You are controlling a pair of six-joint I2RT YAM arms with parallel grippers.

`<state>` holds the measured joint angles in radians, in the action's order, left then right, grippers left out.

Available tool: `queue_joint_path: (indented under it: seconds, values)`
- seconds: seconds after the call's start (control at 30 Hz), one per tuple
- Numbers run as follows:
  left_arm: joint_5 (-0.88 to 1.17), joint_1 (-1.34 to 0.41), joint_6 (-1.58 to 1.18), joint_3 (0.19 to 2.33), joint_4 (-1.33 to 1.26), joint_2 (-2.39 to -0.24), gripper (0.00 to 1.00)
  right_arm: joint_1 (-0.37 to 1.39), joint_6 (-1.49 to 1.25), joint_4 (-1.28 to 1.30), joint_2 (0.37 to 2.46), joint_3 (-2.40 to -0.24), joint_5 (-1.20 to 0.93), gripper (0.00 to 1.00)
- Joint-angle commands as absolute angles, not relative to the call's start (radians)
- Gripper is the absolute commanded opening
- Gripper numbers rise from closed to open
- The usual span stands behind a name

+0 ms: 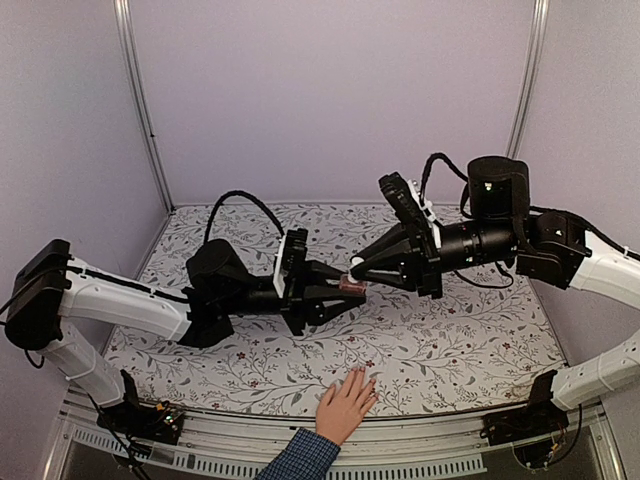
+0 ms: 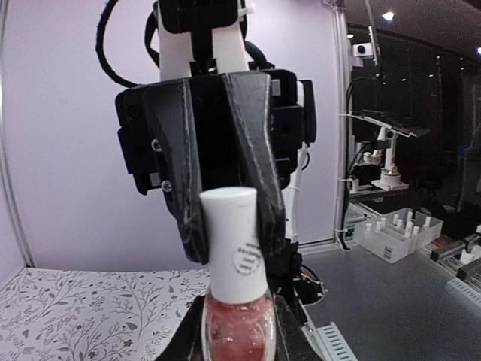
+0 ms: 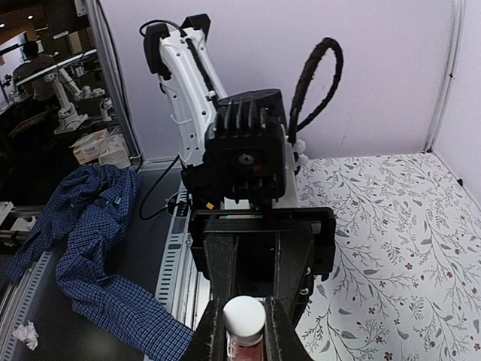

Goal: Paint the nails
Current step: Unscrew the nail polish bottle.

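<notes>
Uncapping was, I judged, the step in hand. A light-skinned hand in a blue checked cuff lay flat at the floral-print table's near edge. Beyond it, aloft, the left gripper clamped a small pink glass bottle; the right gripper pinched its white cap. Best done with left steady, right twisting on-axis. The nails: tiny, colour unreadable.

Left gripper and right gripper meet mid-air on one polish bottle, barring the middle; the floral tabletop beneath is passable (likewise its far strip); a human hand occupies the near edge.
</notes>
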<state>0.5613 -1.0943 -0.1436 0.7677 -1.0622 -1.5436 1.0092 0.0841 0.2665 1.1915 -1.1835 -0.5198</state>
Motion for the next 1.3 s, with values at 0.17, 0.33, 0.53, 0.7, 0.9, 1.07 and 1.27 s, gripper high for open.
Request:
queue_joint_path:
  seconds: [0.17,0.33,0.53,0.7,0.9,1.07,1.27]
  values:
    - [0.967,-1.162,-0.172,0.846,-1.115,-1.594,0.0,1.0,0.192,0.23,1.21,-1.19,-0.703,0.0]
    - [1.022,-1.178,-0.186,0.871,-1.117,-1.61,0.0,1.0,0.254,0.256,1.213,-1.203,-0.776,0.0]
    - [1.057,-1.188,-0.192,0.893,-1.102,-1.617,0.0,1.001,0.274,0.273,1.224,-1.215,-0.799,0.03]
    - [1.014,-1.185,-0.169,0.88,-1.096,-1.609,0.0,1.0,0.256,0.27,1.217,-1.219,-0.757,0.26]
    - [0.919,-1.157,-0.179,0.815,-1.163,-1.585,0.0,1.0,0.241,0.243,1.18,-1.205,-0.637,0.49]
    - [0.843,-1.125,-0.184,0.764,-1.199,-1.567,0.0,1.0,0.211,0.179,1.121,-1.165,-0.537,0.93]
    - [0.676,-1.093,-0.173,0.711,-1.204,-1.551,0.0,0.999,0.145,0.114,1.073,-1.134,-0.284,0.99]
